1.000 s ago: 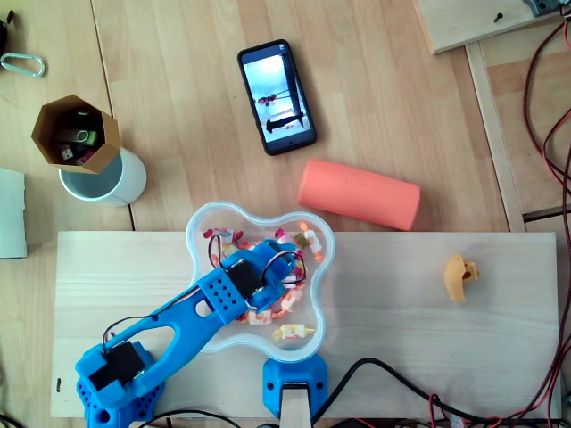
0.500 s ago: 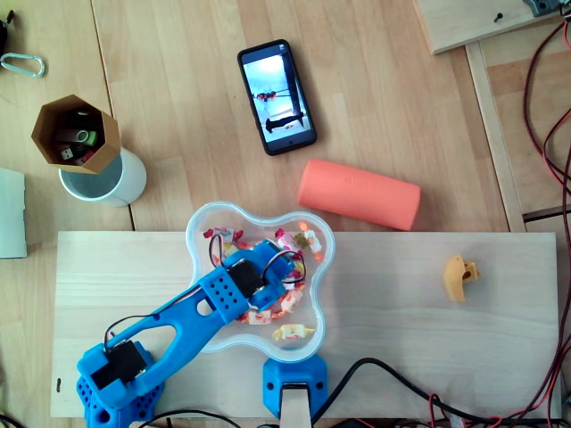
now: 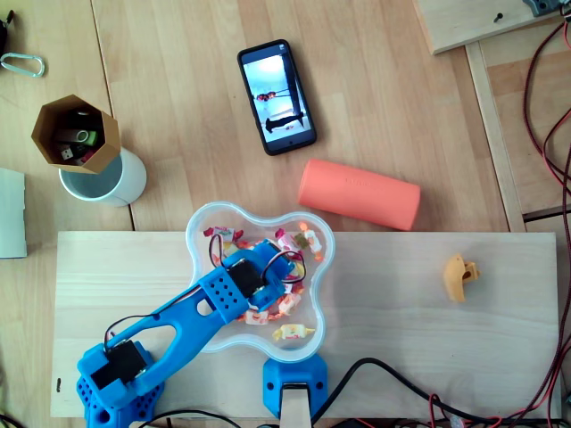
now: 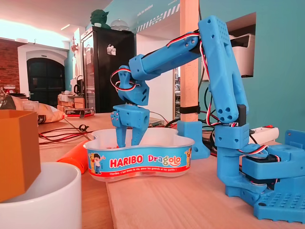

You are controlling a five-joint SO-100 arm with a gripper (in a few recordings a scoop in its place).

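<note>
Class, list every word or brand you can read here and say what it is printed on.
"HARIBO Dragolo": wall of the clear, lobed plastic sweet tub.
Small white line beneath it: too small to read.
Faint mark on the orange-red cylinder: too blurred to read.

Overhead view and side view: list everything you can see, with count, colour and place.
tub: one, clear, on the board
sweets: many, pink, yellow and white wrappers, inside the tub
board: one, pale wood, under the tub
phone: one, black, on the table beyond the board
cylinder: one, orange, beside the board's far edge
small piece: one, yellow, board's right end
cup: one, white, far left
box: one, brown, on the cup
gripper: one, blue, fingers down in the tub
</note>
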